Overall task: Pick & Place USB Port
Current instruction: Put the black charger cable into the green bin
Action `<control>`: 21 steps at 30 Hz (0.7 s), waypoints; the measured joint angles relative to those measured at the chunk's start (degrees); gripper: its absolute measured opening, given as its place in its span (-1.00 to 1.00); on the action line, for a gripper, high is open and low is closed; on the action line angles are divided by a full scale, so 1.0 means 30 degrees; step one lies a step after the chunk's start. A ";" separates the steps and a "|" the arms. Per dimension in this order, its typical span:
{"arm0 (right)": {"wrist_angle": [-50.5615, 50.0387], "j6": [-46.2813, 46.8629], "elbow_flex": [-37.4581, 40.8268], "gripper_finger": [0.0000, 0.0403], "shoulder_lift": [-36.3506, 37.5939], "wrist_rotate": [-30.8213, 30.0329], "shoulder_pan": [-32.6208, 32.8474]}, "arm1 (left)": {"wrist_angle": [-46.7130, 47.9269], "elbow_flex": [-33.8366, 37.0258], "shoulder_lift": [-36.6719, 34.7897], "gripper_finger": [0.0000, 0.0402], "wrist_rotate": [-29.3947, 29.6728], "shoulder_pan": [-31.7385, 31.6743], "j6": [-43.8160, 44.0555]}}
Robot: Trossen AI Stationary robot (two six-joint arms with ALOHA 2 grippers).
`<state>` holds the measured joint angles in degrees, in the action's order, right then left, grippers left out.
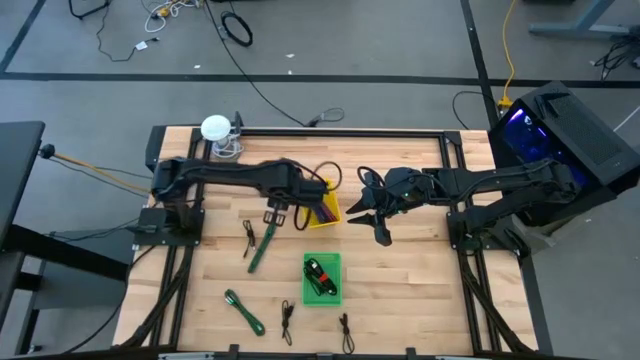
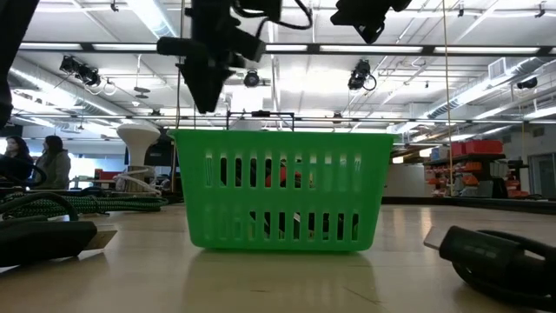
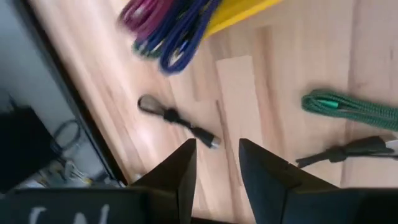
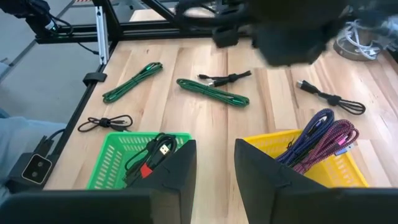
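Several bundled USB cables lie on the wooden table. A green one [image 1: 260, 250] and a black one [image 1: 248, 232] rest flat just near-side of my left gripper [image 1: 275, 215], which hovers open above them, holding nothing. In the left wrist view the black cable [image 3: 177, 118] lies beyond the open fingers [image 3: 217, 162]. The green basket [image 1: 322, 278] holds a black and red cable [image 4: 152, 158]. The yellow bin [image 1: 322, 205] holds purple cables [image 4: 323, 134]. My right gripper [image 1: 372, 215] hangs open and empty to the right of the yellow bin.
Another green cable [image 1: 243, 310] and two small black cables [image 1: 287, 320] [image 1: 345, 328] lie near the table's near edge. A white lamp-like object [image 1: 216, 128] stands at the far left corner. Bare wood [image 1: 420, 280] stretches to the right of the basket.
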<state>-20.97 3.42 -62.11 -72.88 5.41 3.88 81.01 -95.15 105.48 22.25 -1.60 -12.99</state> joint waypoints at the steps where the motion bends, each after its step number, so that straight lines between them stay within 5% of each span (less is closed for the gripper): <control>1: 0.0018 0.0000 0.0000 -0.45 0.0000 -0.0001 -0.0001 | 0.0014 0.0271 -0.0360 -0.38 -0.0007 -0.0172 0.0435; 12: -0.0265 -0.0291 0.0000 -0.45 0.0000 0.0042 0.0000 | -0.5146 0.6012 -0.3891 -0.38 -0.3198 -0.4404 0.2804; 21: -0.0469 -0.0331 0.0000 -0.45 0.0000 0.0043 0.0000 | -0.9187 1.0204 -0.4097 -0.38 -0.5655 -0.8219 0.6031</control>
<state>-22.37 2.43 -62.11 -72.88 5.54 3.88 53.45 -64.53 93.19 5.29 -26.26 5.10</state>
